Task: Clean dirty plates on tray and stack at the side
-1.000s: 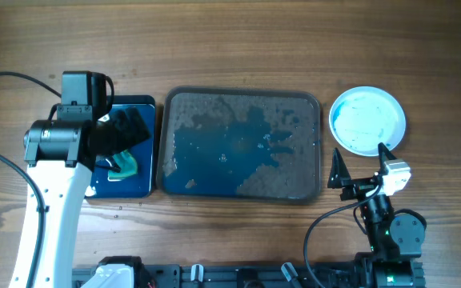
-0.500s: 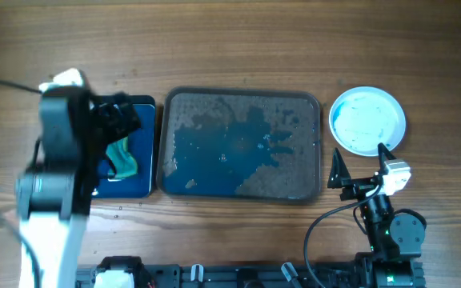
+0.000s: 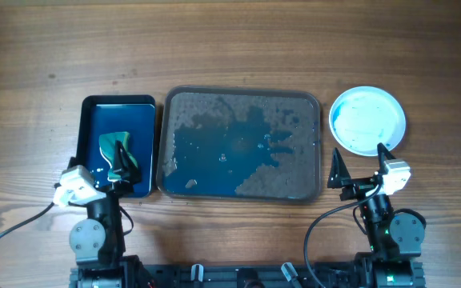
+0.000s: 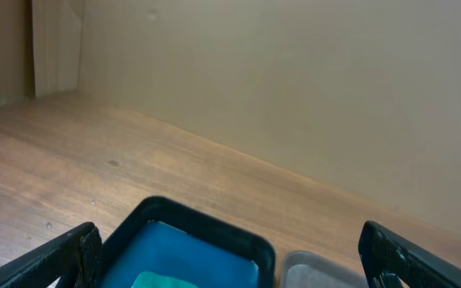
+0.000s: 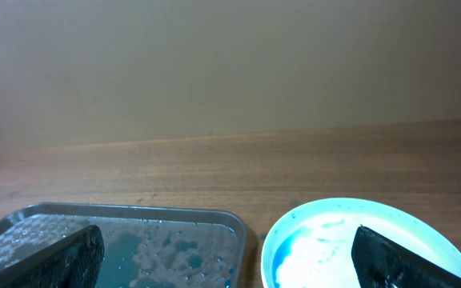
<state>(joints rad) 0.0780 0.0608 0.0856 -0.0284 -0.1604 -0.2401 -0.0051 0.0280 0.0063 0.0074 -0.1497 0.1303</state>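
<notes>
overhead: straight down, high over the whole desk (image 3: 230,48)
left wrist: low, facing the wall (image 4: 294,80); shares blue bin (image 4: 214,232)
right wrist: low, likewise; shares tray (image 5: 150,211), plate (image 5: 350,240)

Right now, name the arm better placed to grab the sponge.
Left. The left claw hangs open over the near end of the blue bin holding the sponge; the right claw sits past the grey tray, beside the plate.

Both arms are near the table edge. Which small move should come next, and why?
Probably none: leave both arms parked. The gray tray holds only dirty water, no plate; the one plate lies on the table beside it, the sponge is in the blue bin, and the left pincer and right pincer are open, empty.
</notes>
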